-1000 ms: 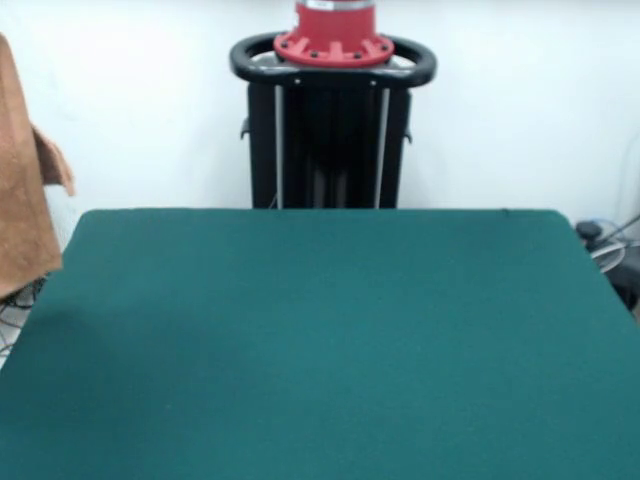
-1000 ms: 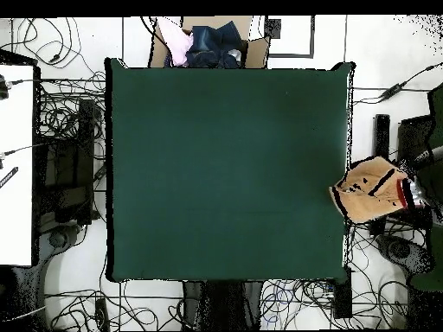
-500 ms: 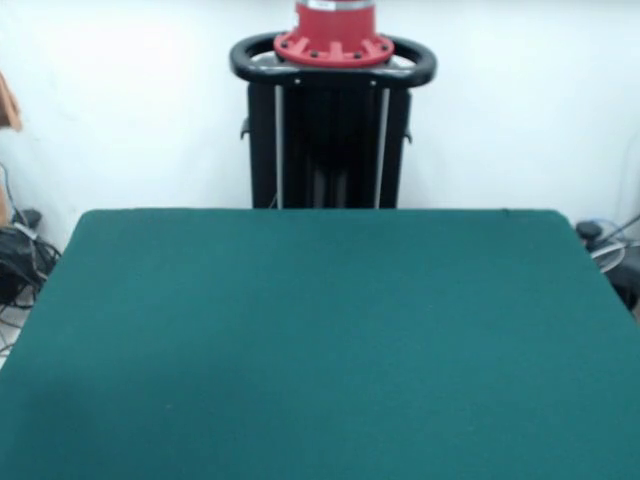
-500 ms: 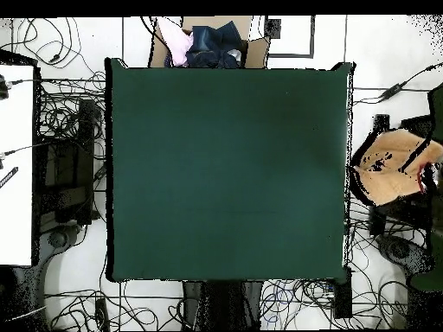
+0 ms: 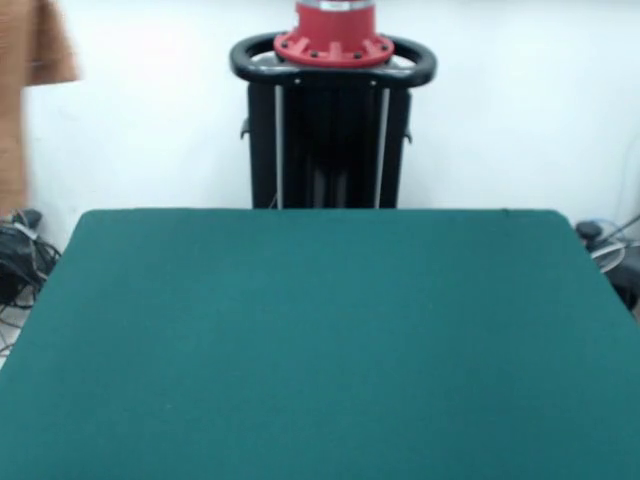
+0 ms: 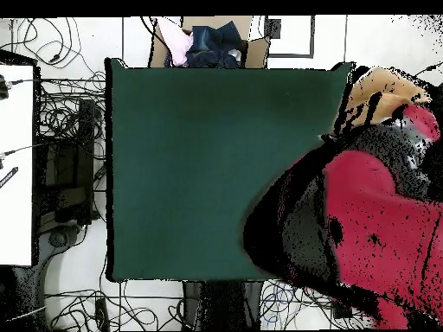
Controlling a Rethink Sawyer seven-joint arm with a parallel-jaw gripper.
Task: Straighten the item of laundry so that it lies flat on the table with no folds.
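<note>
The light orange-tan towel (image 5: pixel 22 90) hangs in the air off the table's left side in the front view, its top cut off by the picture's edge. In the overhead view the towel (image 6: pixel 381 86) shows bunched just off the table's upper right corner. The red and black arm (image 6: pixel 363 216) reaches high over the table's right side and ends at the towel. My gripper (image 6: pixel 395 107) is at the towel's top and holds it up. The dark green table (image 5: pixel 320 340) is bare, as the overhead view of the table (image 6: pixel 208 173) also shows.
The robot's pedestal (image 5: pixel 330 120) stands at the table's far side. In the overhead view a cardboard box of clothes (image 6: pixel 208 43) sits past the table's top edge. A white desk (image 6: pixel 16 164) stands at the left, with cables (image 6: pixel 73 164) on the floor around.
The towel has risen and, in the overhead view, moved from beside the table's right edge towards its upper right corner. The arm has swung in high over the table's right side.
</note>
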